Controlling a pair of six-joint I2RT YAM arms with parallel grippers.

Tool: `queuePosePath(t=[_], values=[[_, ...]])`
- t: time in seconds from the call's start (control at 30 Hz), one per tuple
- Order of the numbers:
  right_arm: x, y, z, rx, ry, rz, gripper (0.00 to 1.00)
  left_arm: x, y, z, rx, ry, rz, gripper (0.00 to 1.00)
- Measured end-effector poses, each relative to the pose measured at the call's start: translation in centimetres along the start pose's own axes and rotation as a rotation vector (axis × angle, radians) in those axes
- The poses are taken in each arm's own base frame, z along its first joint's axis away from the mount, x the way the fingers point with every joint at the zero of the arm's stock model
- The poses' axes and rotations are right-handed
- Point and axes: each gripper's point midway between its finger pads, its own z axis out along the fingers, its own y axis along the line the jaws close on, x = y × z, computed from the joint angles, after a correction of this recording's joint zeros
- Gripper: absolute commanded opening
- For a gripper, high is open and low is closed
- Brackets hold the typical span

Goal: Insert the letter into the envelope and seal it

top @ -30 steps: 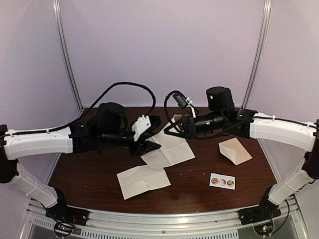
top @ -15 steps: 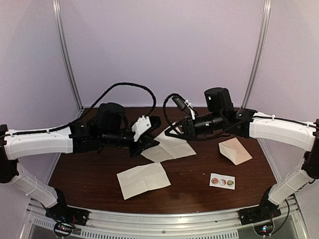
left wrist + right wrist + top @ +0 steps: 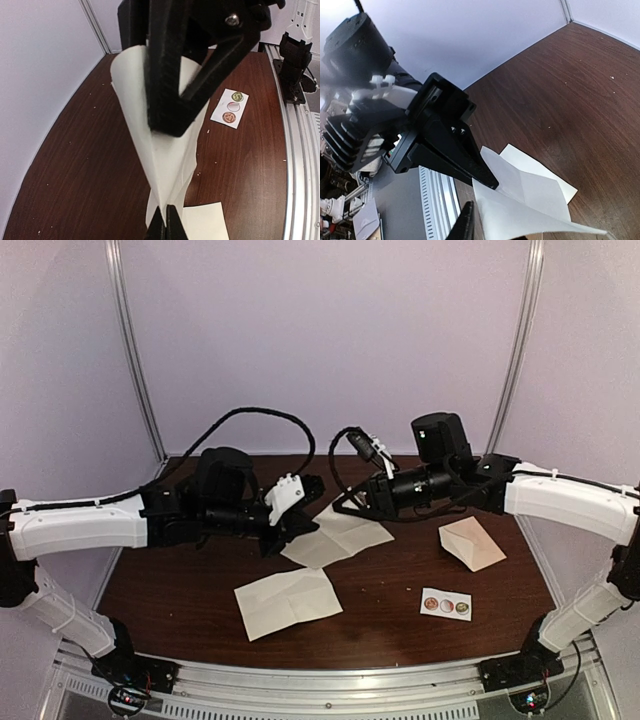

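Note:
The letter, a creased whitish sheet, hangs between my two grippers at mid-table. My left gripper is shut on its left edge; the left wrist view shows the tips pinching the letter. My right gripper sits at a corner, its black fingers against the sheet. In the right wrist view its jaws are slightly open. The tan envelope lies on the table to the right, apart from both grippers.
A second whitish sheet lies flat on the near side of the table, under the held letter. A small white strip with three round stickers lies near the front right. The metal rail runs along the near edge.
My left gripper has closed on the letter's left edge. The letter's near edge has risen off the table a little. The right arm has barely shifted.

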Motion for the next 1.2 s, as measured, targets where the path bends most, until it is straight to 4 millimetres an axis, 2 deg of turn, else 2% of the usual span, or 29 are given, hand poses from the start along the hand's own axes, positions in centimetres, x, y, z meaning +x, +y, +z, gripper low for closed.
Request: queuePosePath(t=[0.13, 0.2, 0.3, 0.33, 0.43, 0.5, 0.57, 0.7, 0.77, 0.87, 1.07, 1.2], values=[[-1.2, 0.2, -1.6, 0.061, -0.045, -0.035, 0.41, -0.2, 0.5, -0.2, -0.012, 0.001, -0.02, 0.0], [-2.4, 0.3, -2.9, 0.102, -0.091, -0.059, 0.47, -0.5, 1.2, -0.4, -0.017, -0.008, -0.043, 0.0], [-4.6, 1.3, -6.0, 0.139, -0.199, -0.096, 0.58, -0.6, 3.2, -1.0, -0.027, -0.032, -0.109, 0.0], [-5.2, 1.6, -7.2, 0.158, -0.244, -0.115, 0.63, -0.6, 3.9, -1.3, -0.029, -0.04, -0.134, 0.0], [-6.1, 2.1, -9.4, 0.193, -0.333, -0.135, 0.89, -0.8, 5.9, -2.5, -0.027, -0.083, -0.209, 0.0], [-6.2, 2.0, -10.0, 0.205, -0.369, -0.135, 0.96, -1.6, 6.8, -3.6, -0.025, -0.126, -0.236, 0.0], [-5.7, 1.7, -9.8, 0.205, -0.38, -0.127, 0.97, -2.8, 6.8, -4.6, -0.015, -0.174, -0.239, 0.0], [-4.0, 0.4, -8.4, 0.197, -0.356, -0.076, 1.0, -5.6, 5.6, -6.5, 0.047, -0.287, -0.214, 0.0], [-3.3, -0.2, -7.7, 0.199, -0.337, -0.053, 1.0, -6.4, 4.8, -7.1, 0.088, -0.328, -0.201, 0.0], [-3.2, -0.4, -7.4, 0.195, -0.333, -0.046, 1.0, -6.7, 4.0, -7.4, 0.134, -0.351, -0.193, 0.0], [-4.4, 1.2, -7.5, 0.124, -0.387, -0.071, 1.0, -6.7, 3.0, -7.4, 0.192, -0.365, -0.185, 0.0], [-4.5, 1.6, -6.9, 0.075, -0.403, -0.072, 1.0, -6.8, 2.5, -7.7, 0.216, -0.376, -0.177, 0.0]])
